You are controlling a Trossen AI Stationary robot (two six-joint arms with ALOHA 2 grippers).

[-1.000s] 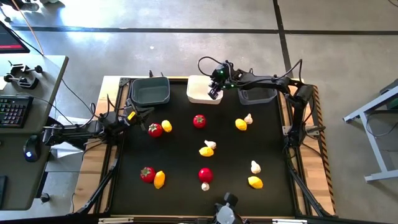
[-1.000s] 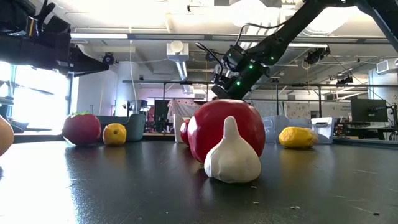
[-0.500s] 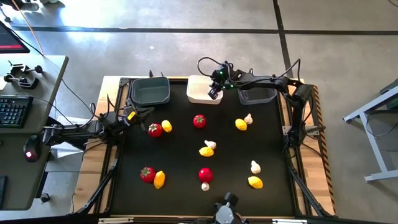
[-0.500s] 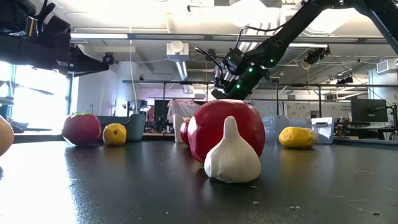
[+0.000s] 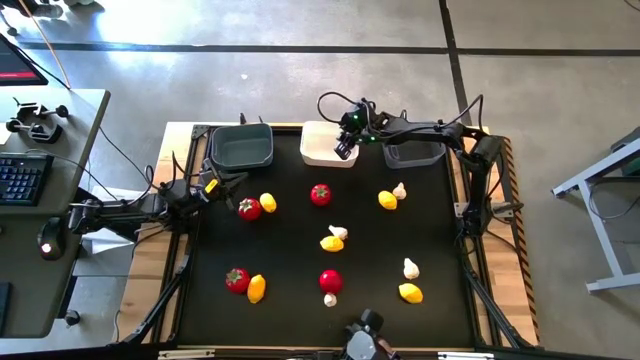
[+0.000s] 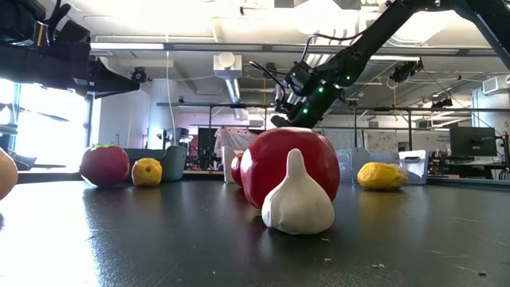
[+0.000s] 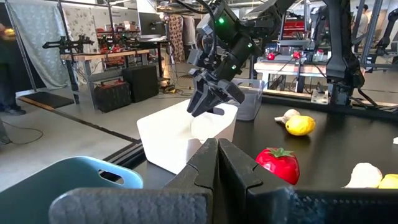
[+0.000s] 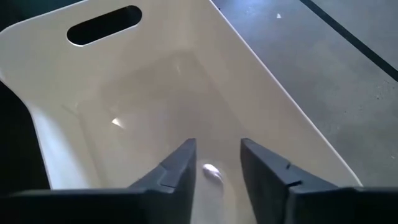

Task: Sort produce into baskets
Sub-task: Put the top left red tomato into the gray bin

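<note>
My right gripper (image 5: 345,151) hangs open over the white basket (image 5: 318,146) at the table's far edge; it also shows in the low view (image 6: 288,118). In the right wrist view its fingers (image 8: 217,163) stand apart above the basket's floor (image 8: 149,93), where a small white piece (image 8: 211,172) lies. My left gripper (image 5: 206,186) is shut and empty at the table's left edge, near a tomato (image 5: 249,208) and a lemon (image 5: 268,202). More tomatoes (image 5: 320,194), lemons (image 5: 387,200) and garlic bulbs (image 5: 339,232) rest on the black mat.
A dark grey basket (image 5: 241,146) stands at the far left and another (image 5: 414,154) at the far right, on either side of the white one. Produce lies scattered over the mat's middle and near side (image 5: 330,281). A desk with a keyboard (image 5: 20,175) stands left of the table.
My right gripper has stayed almost still over the white basket and stays open.
</note>
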